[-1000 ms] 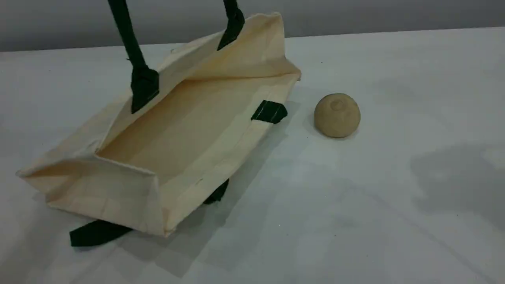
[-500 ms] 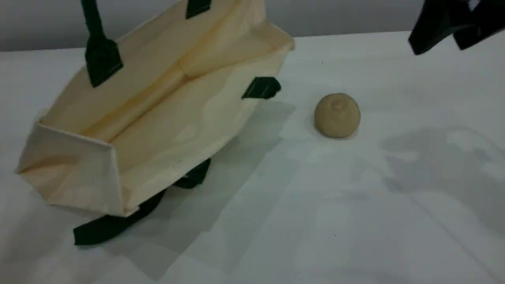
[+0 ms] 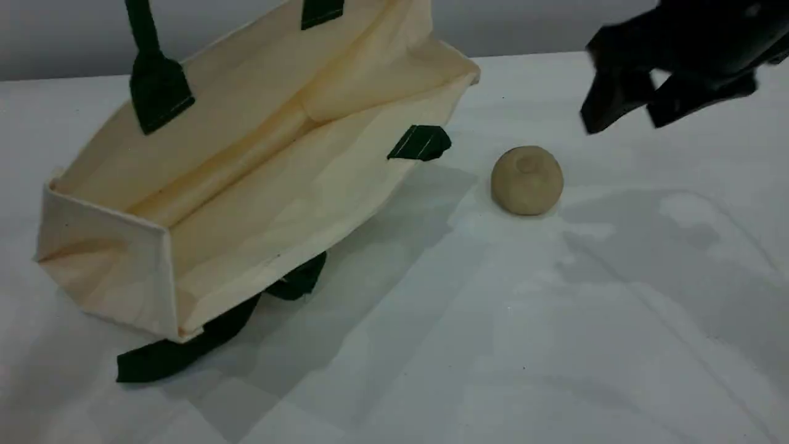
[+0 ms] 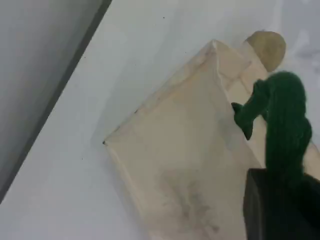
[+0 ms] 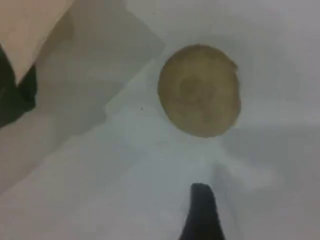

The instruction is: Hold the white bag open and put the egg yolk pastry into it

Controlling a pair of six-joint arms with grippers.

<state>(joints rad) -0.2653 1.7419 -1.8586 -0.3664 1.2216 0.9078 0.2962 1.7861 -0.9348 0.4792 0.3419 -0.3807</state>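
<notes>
A white bag [image 3: 246,179] lies tipped on its side on the table [image 3: 462,345], its mouth gaping toward the camera, one green handle [image 3: 154,80] pulled up out of frame. The left gripper [image 4: 280,210] is pressed together on that green strap, as the left wrist view shows. The pastry [image 3: 527,180] sits on the table just right of the bag, touching nothing. The right gripper [image 3: 638,108] hangs above and to the right of the pastry, its fingers spread and empty.
</notes>
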